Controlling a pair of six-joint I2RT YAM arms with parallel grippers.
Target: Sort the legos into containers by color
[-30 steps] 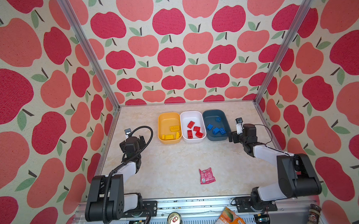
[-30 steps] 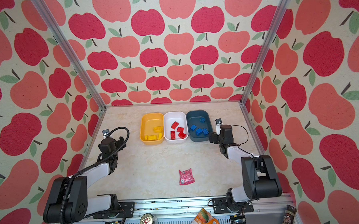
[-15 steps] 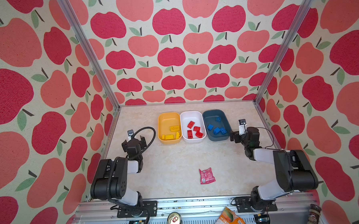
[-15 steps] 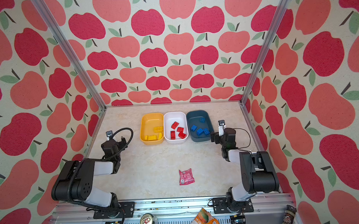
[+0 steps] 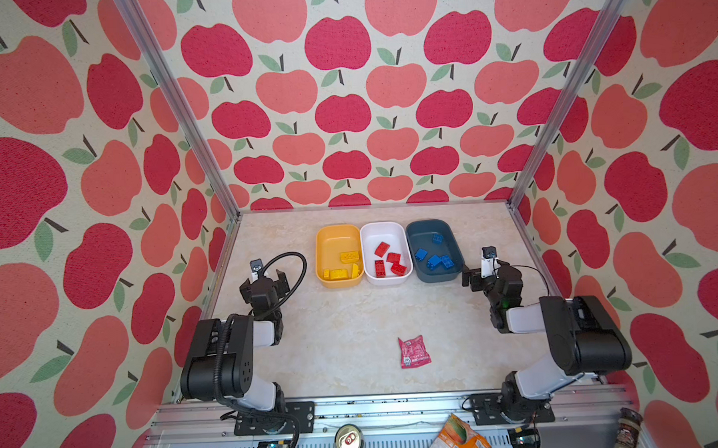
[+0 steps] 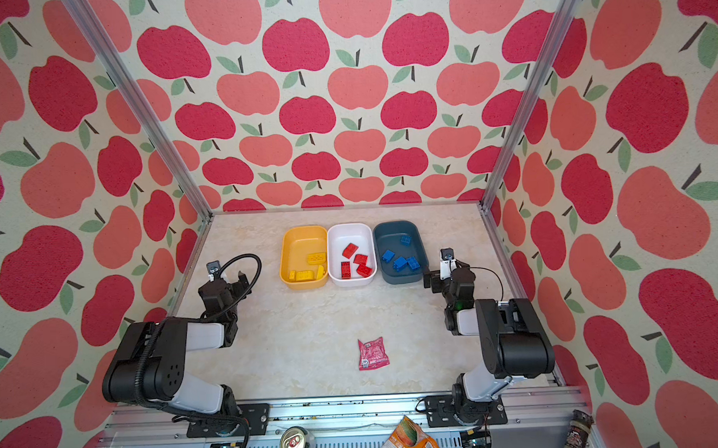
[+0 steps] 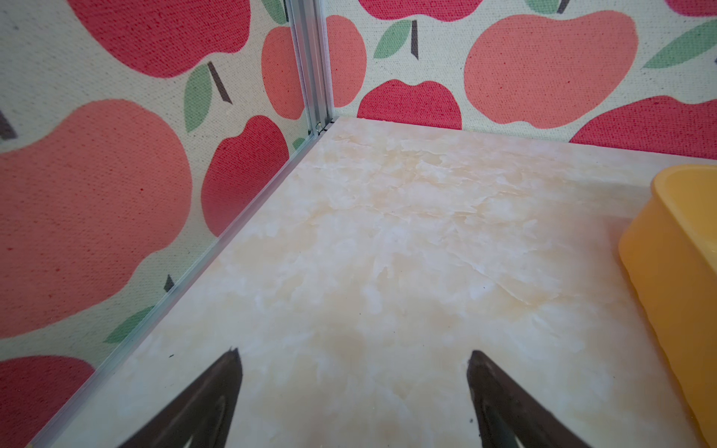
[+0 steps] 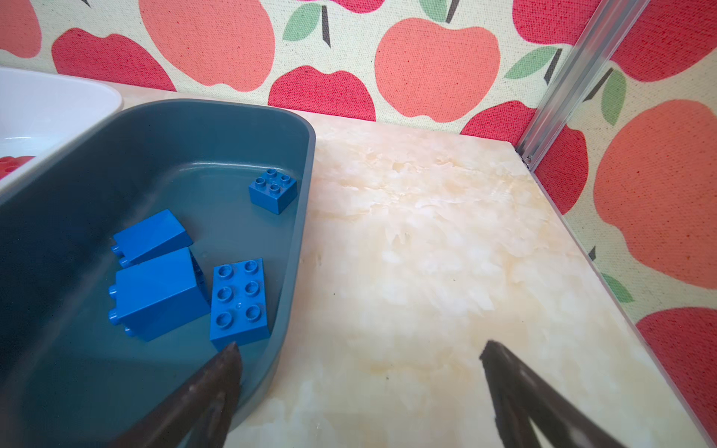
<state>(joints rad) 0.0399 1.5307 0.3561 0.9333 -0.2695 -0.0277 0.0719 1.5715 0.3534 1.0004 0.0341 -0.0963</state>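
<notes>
So, over the last second both arms have shifted at the elbows with their grippers still out by the bins, and nothing in the bins moved. The jaws on the left arm (image 5: pixel 229 343) stand wide over bare surface (image 5: pixel 345 329) beside the yellow bin (image 5: pixel 335 242), holding nothing. The right arm (image 5: pixel 562 332) has its jaws wide and empty too, by the near corner of the blue-grey bin (image 5: pixel 426 230).

The legos are all binned:
- yellow legos (image 5: pixel 349 256) in the yellow bin
- red legos (image 5: pixel 393 257) in the white bin (image 5: pixel 382 232)
- blue legos (image 5: pixel 434 261) in the blue-grey bin

Only a pink snack packet (image 5: pixel 413 351) lies loose. Looks to me like the sorting's done.
</notes>
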